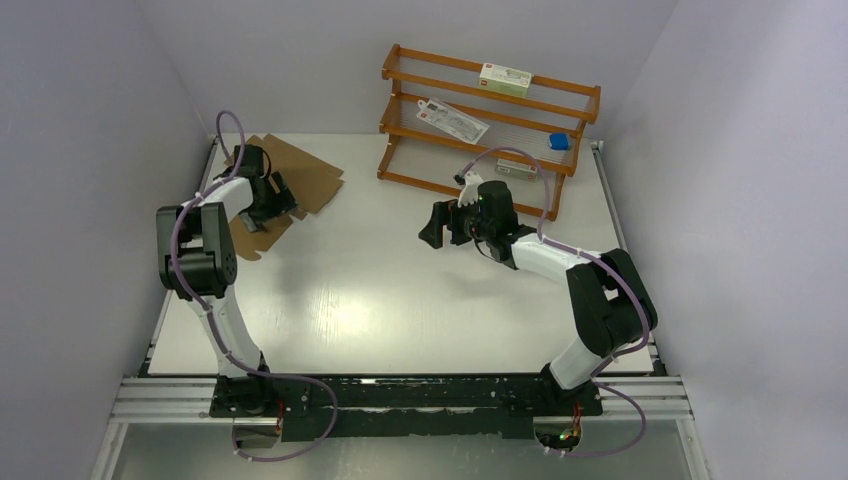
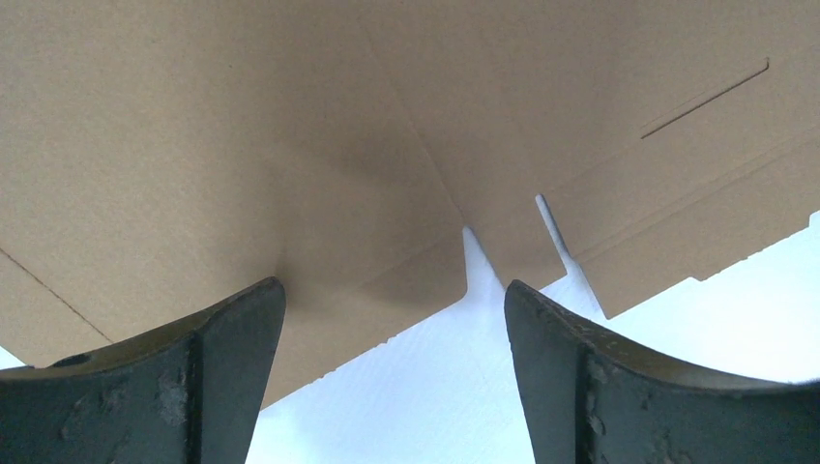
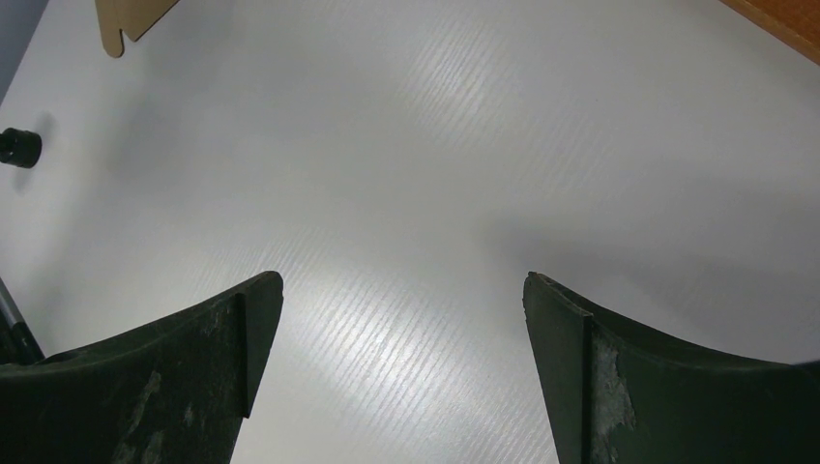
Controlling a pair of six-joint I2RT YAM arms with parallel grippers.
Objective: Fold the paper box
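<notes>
The paper box (image 1: 310,178) is a flat brown cardboard sheet with flaps and notches, lying at the far left of the table. My left gripper (image 1: 283,197) hovers over its near edge. In the left wrist view the paper box (image 2: 290,126) fills the upper frame, and a rounded flap corner (image 2: 416,280) lies below the gap of the left gripper (image 2: 394,287), which is open and holds nothing. My right gripper (image 1: 433,224) stands open over bare table near the middle. In the right wrist view the right gripper (image 3: 401,278) is empty, with a corner of the paper box (image 3: 131,17) at top left.
A wooden shelf rack (image 1: 490,150) stands at the back right, holding a white and green carton (image 1: 505,78), a flat packet (image 1: 452,120) and a small blue item (image 1: 560,142). Grey walls close in on both sides. A metal rail (image 1: 400,395) runs along the near edge.
</notes>
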